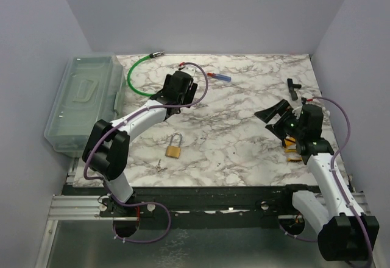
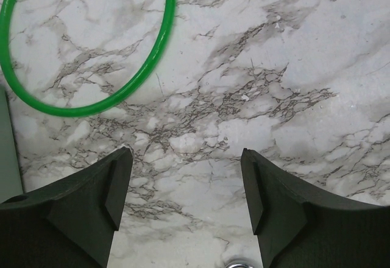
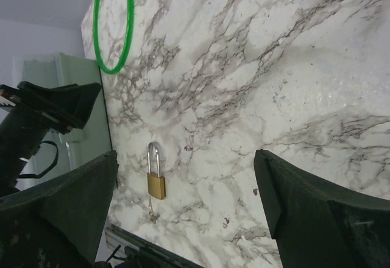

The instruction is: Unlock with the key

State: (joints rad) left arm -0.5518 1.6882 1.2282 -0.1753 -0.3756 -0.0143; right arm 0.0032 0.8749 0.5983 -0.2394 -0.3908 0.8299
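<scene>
Both claws released, padlock lying free.
My left claw (image 2: pixel 186 158) gapes beside green cable (image 2: pixel 67 111); right claw (image 3: pixel 186 158) wide, holding nothing; padlock (image 1: pixel 174 147) near surface's (image 1: pixel 244 146) front edge.

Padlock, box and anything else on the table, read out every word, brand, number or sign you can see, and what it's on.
No readable text in any view.
The padlock: any marking on its brass body is too small to read.
The clear plastic box: no label visible.
</scene>
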